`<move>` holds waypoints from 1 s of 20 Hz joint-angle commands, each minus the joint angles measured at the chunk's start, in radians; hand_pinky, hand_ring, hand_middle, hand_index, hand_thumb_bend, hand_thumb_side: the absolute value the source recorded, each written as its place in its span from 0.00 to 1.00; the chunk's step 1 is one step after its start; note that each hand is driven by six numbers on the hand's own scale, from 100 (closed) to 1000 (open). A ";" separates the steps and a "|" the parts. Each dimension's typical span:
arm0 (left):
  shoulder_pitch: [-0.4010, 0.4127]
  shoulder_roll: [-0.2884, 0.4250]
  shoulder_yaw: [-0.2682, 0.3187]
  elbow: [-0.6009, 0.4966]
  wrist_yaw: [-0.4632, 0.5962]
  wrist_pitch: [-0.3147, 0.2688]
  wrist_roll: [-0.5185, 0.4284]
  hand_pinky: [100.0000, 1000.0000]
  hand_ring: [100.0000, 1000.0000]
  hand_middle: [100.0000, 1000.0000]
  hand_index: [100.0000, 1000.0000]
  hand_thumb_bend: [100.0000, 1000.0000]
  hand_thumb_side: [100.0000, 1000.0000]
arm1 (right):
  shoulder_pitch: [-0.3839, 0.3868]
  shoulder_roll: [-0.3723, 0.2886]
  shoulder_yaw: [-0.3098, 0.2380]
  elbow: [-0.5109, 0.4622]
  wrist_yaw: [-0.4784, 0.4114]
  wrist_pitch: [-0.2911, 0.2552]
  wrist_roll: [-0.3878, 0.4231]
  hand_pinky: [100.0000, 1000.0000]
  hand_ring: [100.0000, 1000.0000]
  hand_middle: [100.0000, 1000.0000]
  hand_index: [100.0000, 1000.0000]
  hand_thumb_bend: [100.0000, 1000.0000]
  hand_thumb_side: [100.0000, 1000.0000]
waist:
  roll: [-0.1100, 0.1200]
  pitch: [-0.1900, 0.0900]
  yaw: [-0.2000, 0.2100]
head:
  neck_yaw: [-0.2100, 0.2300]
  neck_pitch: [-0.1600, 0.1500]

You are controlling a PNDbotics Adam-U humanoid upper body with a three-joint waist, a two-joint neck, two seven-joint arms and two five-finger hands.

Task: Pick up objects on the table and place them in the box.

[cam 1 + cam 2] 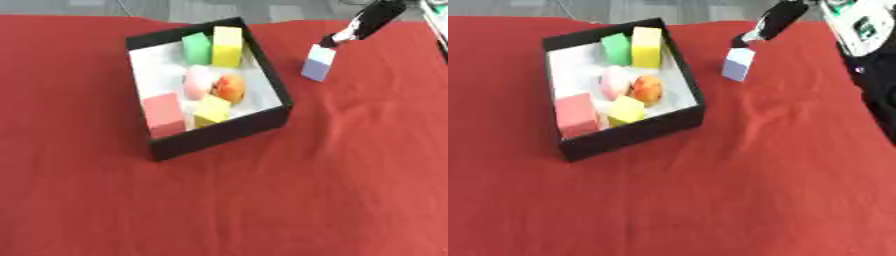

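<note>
A: Left eye view first: where is the pale block [318, 62]?
B: On the red cloth [262, 200], just beside the black box [219, 134] at its three o'clock. The right hand [357, 29] comes down from one o'clock, its fingertips at the block's top edge.
A: Is it pinching the block?
B: Cannot tell; the fingers blur together.
A: And the right eye view?
B: Same layout. Inside the box lie a green block [616, 48], a tall yellow block [647, 47], a pink block [577, 115] and an orange fruit [647, 90].
</note>
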 commanded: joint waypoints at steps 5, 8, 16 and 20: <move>-0.014 0.033 0.002 -0.017 0.004 0.001 -0.008 0.60 0.65 0.63 0.73 0.38 0.60 | -0.039 0.022 -0.029 0.081 0.051 -0.005 -0.013 0.88 0.86 0.81 0.93 0.58 0.22 | 0.000 -0.018 0.002 | -0.007 -0.010; -0.012 0.034 0.003 -0.017 0.005 0.001 -0.006 0.60 0.65 0.63 0.73 0.38 0.60 | -0.037 0.026 -0.034 0.098 0.064 -0.008 -0.009 0.87 0.86 0.81 0.93 0.58 0.23 | -0.001 -0.017 0.002 | -0.005 -0.004; -0.013 0.033 0.002 -0.017 0.005 0.000 -0.005 0.59 0.65 0.62 0.73 0.39 0.60 | -0.026 0.029 -0.055 0.127 0.074 0.008 -0.037 0.85 0.84 0.80 0.92 0.60 0.25 | -0.001 -0.010 0.001 | -0.001 -0.002; -0.013 0.032 0.002 -0.017 0.004 -0.001 -0.004 0.59 0.65 0.62 0.72 0.39 0.60 | -0.022 0.030 -0.061 0.135 0.085 0.018 -0.079 0.85 0.85 0.80 0.92 0.61 0.25 | 0.000 -0.005 0.002 | -0.003 -0.007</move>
